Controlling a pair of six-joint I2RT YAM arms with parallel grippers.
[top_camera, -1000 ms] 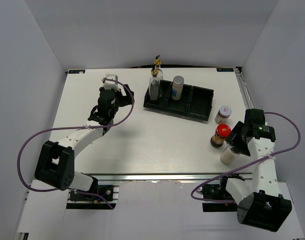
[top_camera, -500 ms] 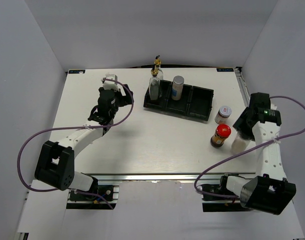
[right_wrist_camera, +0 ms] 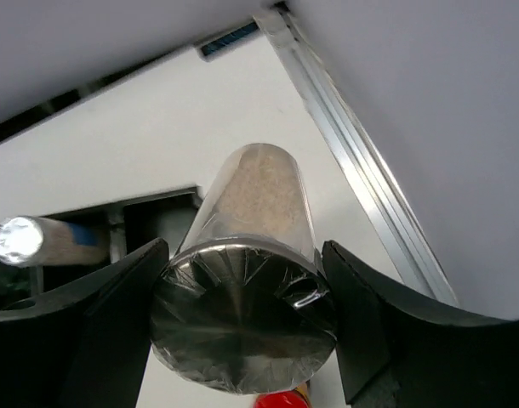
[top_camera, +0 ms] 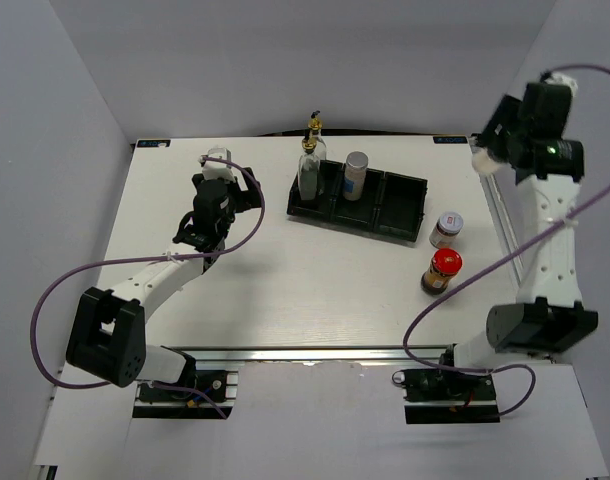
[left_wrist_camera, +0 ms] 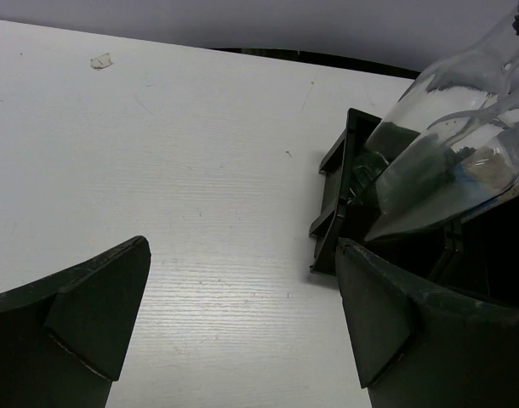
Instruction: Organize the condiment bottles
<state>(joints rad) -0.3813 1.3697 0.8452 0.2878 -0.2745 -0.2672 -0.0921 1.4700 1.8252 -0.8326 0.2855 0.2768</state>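
My right gripper (top_camera: 493,150) is shut on a silver-capped shaker (right_wrist_camera: 247,280) of pale powder, held high over the table's far right corner. It shows as a pale shape in the top view (top_camera: 485,160). A black tray (top_camera: 405,205) holds glass bottles with a gold spout (top_camera: 310,165) in its left compartment and a second silver-capped shaker (top_camera: 356,175) in the middle one. A white-labelled jar (top_camera: 446,229) and a red-lidded dark jar (top_camera: 442,271) stand on the table right of the tray. My left gripper (top_camera: 218,165) is open and empty, left of the tray; the bottles (left_wrist_camera: 447,161) show ahead of it.
The tray's right compartment (top_camera: 403,200) holds nothing. A metal rail (top_camera: 497,210) runs along the table's right edge. White walls close the back and sides. The tray's left end (left_wrist_camera: 332,217) lies just ahead of my left fingers (left_wrist_camera: 94,310).
My right arm has lifted the shaker from the near right of the table, up and away to the far right corner. The left arm has barely moved.
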